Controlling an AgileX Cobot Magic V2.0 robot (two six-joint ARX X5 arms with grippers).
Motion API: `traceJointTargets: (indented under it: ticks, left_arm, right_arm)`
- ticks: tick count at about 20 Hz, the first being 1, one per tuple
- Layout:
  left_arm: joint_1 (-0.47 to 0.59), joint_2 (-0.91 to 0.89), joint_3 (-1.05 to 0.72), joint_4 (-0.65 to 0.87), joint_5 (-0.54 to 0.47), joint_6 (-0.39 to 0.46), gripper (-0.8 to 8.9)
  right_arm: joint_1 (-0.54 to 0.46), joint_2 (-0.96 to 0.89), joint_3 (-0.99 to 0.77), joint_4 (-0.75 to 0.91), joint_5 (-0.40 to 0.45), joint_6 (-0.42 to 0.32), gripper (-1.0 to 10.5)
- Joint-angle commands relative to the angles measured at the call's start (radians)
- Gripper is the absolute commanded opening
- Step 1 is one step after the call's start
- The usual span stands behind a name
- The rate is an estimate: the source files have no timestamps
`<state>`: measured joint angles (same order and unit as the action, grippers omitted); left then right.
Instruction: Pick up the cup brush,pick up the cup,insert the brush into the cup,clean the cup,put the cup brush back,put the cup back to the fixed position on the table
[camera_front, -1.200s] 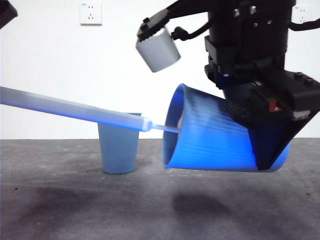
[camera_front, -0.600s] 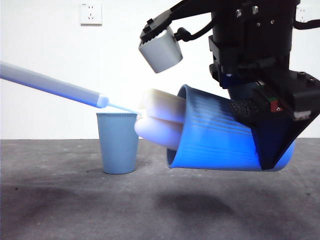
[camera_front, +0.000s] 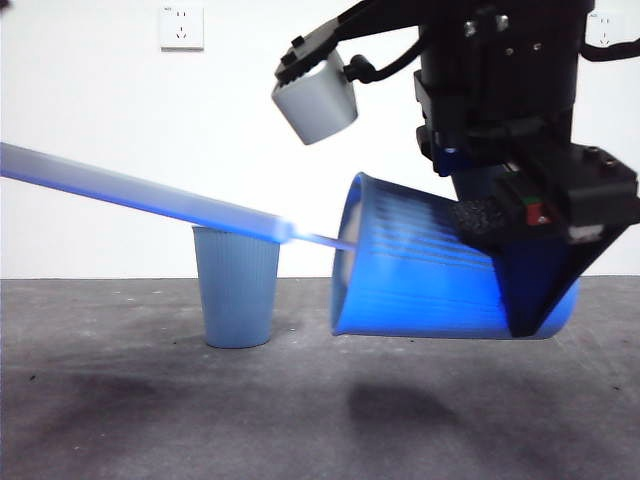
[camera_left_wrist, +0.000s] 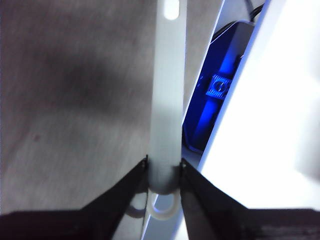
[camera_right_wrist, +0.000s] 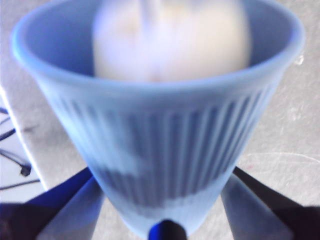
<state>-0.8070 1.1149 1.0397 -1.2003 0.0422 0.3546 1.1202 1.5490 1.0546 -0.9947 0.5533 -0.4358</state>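
Observation:
My right gripper (camera_front: 505, 265) is shut on the blue ribbed cup (camera_front: 430, 285) and holds it on its side above the table (camera_front: 150, 420), mouth facing left. In the right wrist view the cup (camera_right_wrist: 165, 145) fills the space between the jaws of that gripper (camera_right_wrist: 162, 202). The cream sponge head (camera_right_wrist: 170, 40) of the cup brush sits inside the cup. The brush's long pale handle (camera_front: 140, 195) slants in from the left edge to the cup's mouth. My left gripper (camera_left_wrist: 164, 167) is shut on the handle (camera_left_wrist: 167, 85) near its looped end.
A second blue cup (camera_front: 237, 288) stands upright on the table, behind and below the brush handle. The right arm's grey camera box (camera_front: 315, 98) hangs above the held cup's mouth. A white wall with sockets (camera_front: 181, 27) closes the back.
Half a second ago the sponge head stuck out of the cup's mouth. It has since slid back inside, and the handle has moved right. The held cup has barely shifted.

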Motion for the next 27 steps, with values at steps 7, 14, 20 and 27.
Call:
traceJointTargets:
  ticks: [7, 14, 20, 27]
  left_arm:
    - [0.002, 0.076, 0.0, 0.077, 0.042, -0.013, -0.09]
    - [0.013, 0.027, 0.0, -0.073, -0.043, -0.01, -0.09]
    - [0.076, -0.1, 0.0, -0.125, -0.043, -0.014, -0.09]
    - [0.13, -0.239, 0.0, -0.126, -0.043, -0.04, -0.09]
  right_arm:
    - [0.005, 0.004, 0.002, 0.026, -0.018, 0.01, -0.1]
    - [0.005, 0.004, 0.002, 0.006, -0.018, 0.018, -0.1]
    - [0.005, 0.004, 0.002, -0.001, -0.018, 0.04, -0.1]
    - [0.004, -0.001, 0.002, -0.013, -0.018, 0.108, -0.1]
